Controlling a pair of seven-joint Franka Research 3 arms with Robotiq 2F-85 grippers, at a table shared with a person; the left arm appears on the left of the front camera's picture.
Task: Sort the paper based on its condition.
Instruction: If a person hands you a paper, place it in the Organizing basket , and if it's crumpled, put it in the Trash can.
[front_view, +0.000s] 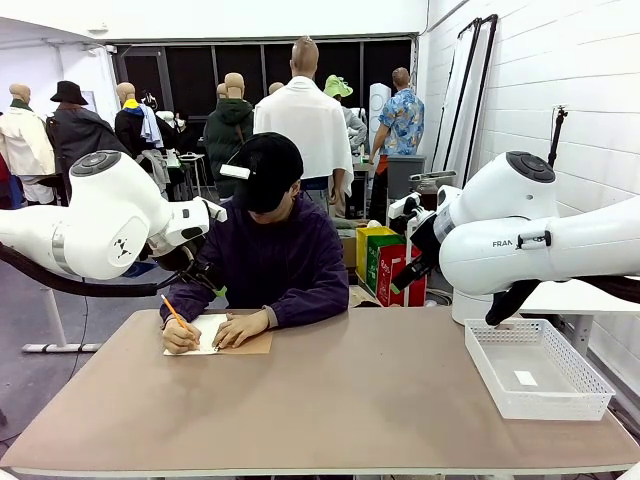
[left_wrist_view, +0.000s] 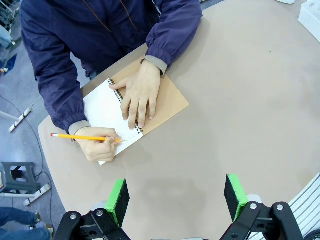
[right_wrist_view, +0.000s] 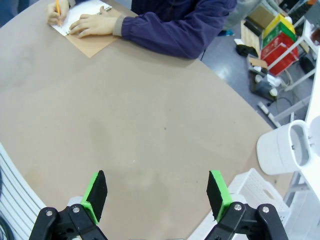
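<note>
At the far edge of the table (front_view: 330, 400), a person writes on the paper (left_wrist_view: 102, 107), well apart from both wide-open grippers.
The paper lies on a brown notebook (left_wrist_view: 172, 97), beyond the left gripper (left_wrist_view: 176, 192) and to one side of its green pads. One hand (left_wrist_view: 97, 147) holds a yellow pencil (left_wrist_view: 80, 136) on the page; the other hand (left_wrist_view: 140, 95) lies flat across the spiral edge. The left gripper hangs above the tabletop looking down, fingers spread with nothing between them. The right gripper (right_wrist_view: 156, 187) is spread the same way over the table, far from the paper, with a white basket (front_view: 555, 408) on its side.
</note>
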